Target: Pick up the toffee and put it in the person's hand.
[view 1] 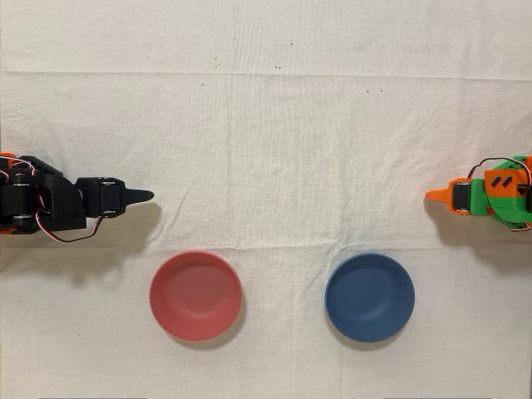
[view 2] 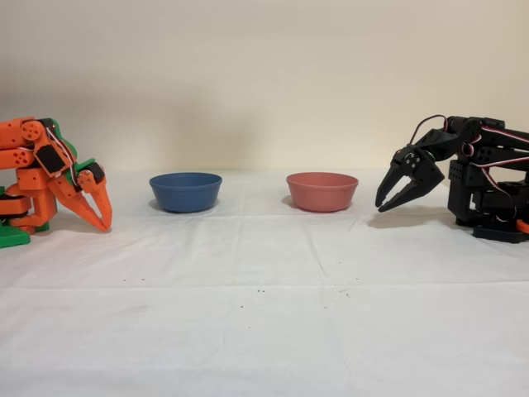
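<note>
On the table (view 1: 274, 125) you have no toffee or hand in view; the black arm's fingers (view 2: 390, 198), slightly apart, empty, point toward the red bowl (view 2: 321, 190).

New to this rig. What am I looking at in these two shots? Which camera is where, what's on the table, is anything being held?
Both pictures show one moment. The overhead view looks straight down; the fixed view looks across the table from the side, so left and right swap between them.

The black arm is the working robot, a small jointed arm ending in a two-finger gripper. Its fingers are parted and hold nothing; it is folded back near its base. The orange arm opposite stands idle.

On the white cloth sit a red bowl and a blue bowl, side by side and apart. Both look empty from above.

No candy and no person's hand appear in either picture.
</note>
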